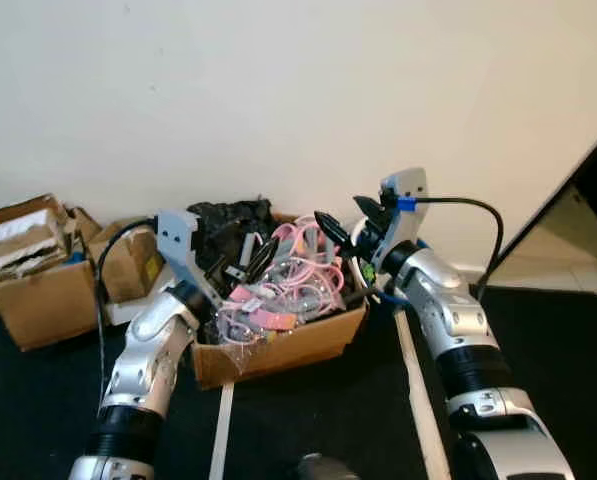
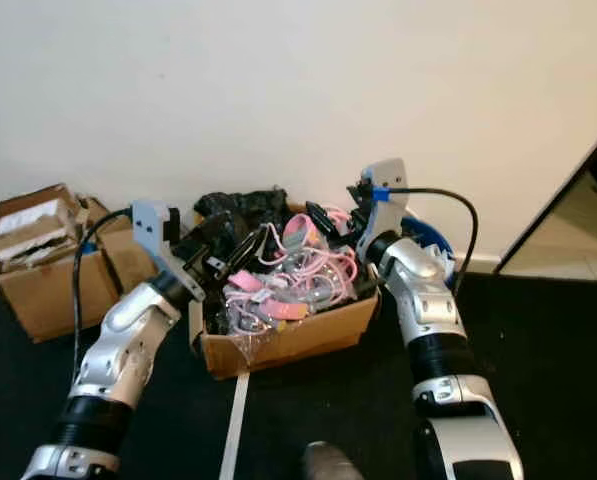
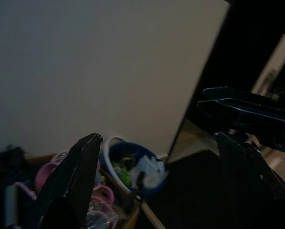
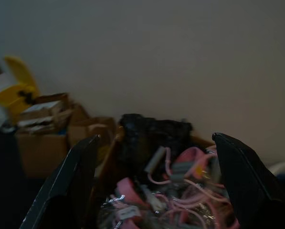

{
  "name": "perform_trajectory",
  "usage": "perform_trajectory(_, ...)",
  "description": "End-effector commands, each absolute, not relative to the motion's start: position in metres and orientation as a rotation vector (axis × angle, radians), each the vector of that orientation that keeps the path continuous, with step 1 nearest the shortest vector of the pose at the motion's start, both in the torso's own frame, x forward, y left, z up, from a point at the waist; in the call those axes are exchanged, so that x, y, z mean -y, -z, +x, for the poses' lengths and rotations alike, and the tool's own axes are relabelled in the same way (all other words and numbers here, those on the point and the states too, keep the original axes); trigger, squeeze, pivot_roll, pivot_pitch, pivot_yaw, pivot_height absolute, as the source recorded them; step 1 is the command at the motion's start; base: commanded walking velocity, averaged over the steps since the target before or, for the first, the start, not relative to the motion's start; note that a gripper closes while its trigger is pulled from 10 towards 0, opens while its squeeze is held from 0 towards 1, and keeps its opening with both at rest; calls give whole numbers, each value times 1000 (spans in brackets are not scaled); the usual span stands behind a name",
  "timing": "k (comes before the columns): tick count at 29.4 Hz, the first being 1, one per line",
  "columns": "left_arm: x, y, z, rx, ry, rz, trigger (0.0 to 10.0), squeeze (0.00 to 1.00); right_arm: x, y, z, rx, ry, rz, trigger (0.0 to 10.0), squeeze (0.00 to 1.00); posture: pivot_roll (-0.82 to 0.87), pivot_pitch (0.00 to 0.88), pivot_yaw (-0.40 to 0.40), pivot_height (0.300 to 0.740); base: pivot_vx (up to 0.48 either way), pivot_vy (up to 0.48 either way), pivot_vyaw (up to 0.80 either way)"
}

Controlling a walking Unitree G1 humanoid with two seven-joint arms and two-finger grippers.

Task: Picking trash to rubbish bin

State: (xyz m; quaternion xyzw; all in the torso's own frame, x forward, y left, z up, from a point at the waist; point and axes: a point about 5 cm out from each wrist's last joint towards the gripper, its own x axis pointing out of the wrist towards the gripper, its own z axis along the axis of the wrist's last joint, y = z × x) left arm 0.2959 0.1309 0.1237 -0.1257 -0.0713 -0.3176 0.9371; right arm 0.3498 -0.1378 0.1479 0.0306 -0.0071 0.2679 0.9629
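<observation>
Floor: a dark mat is seen nearest the camera, crossed by two pale strips; a grey rounded object at the bottom edge cannot be identified.
Central box: an open cardboard box is set on the mat against the white wall; it is packed with pink cables and black material.
Left gripper: the left gripper is held over the box's left part; its fingers are spread wide and nothing is held.
Right gripper: the right gripper is held over the box's right rim; its fingers are likewise spread wide and empty.
Rubbish bin: a blue bin with scraps inside is seen just beside the box, next to the right arm.
Other boxes: further cardboard boxes are stacked on the left by the wall.
</observation>
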Motion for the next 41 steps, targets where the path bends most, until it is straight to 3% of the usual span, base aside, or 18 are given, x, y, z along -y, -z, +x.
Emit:
perform_trajectory(1,-131,-123,295,145,652,-257,10000,0,138,-147,349,15,-542,52,10000,0,-72,0,6,740,0,0,-738)
perform_trajectory(41,-134,-126,294,146,646,-246,10000,0,135,-147,349,19,-534,70,10000,0,-48,0,3,740,0,0,-732)
